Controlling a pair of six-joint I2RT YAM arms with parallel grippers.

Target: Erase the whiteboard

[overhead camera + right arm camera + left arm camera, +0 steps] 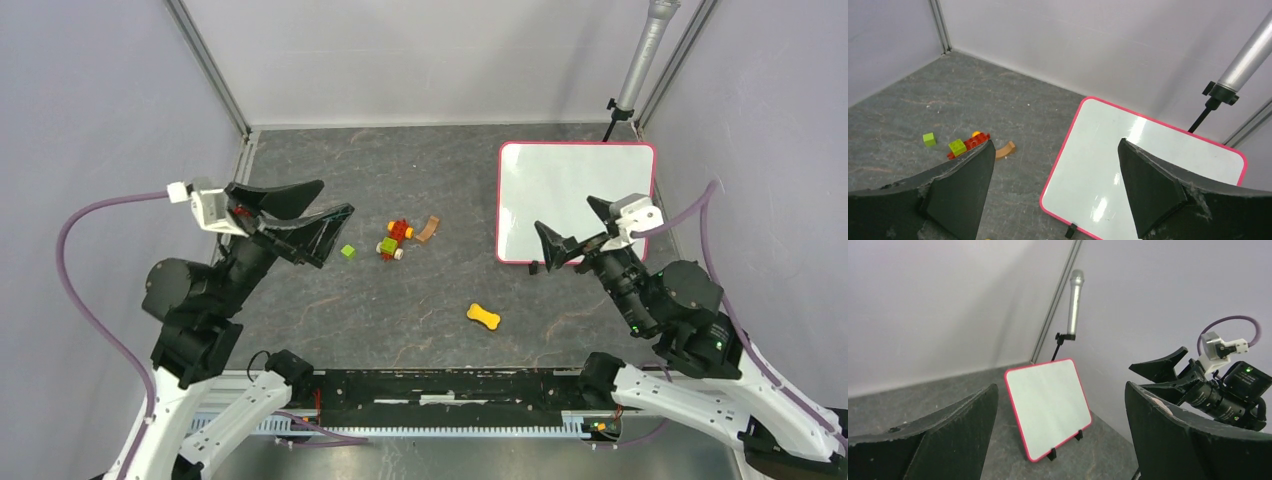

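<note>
The whiteboard [575, 195] stands tilted on small black feet at the back right of the table, with a pink-red frame and a plain white face. It also shows in the left wrist view, whiteboard [1048, 402], and in the right wrist view, whiteboard [1098, 165]. My right gripper [563, 212] hangs open just in front of the board's lower edge, right gripper [1055, 142] holding nothing. My left gripper [337, 196] is open and empty at the far left, raised and pointing across the table, left gripper [1060, 390].
Toy blocks [393, 240], a green cube [347, 252] and a brown curved piece [429, 229] lie mid-table. An orange bone-shaped piece [483, 316] lies nearer the front. A microphone on a stand [640, 60] rises behind the board. Grey walls close in on three sides.
</note>
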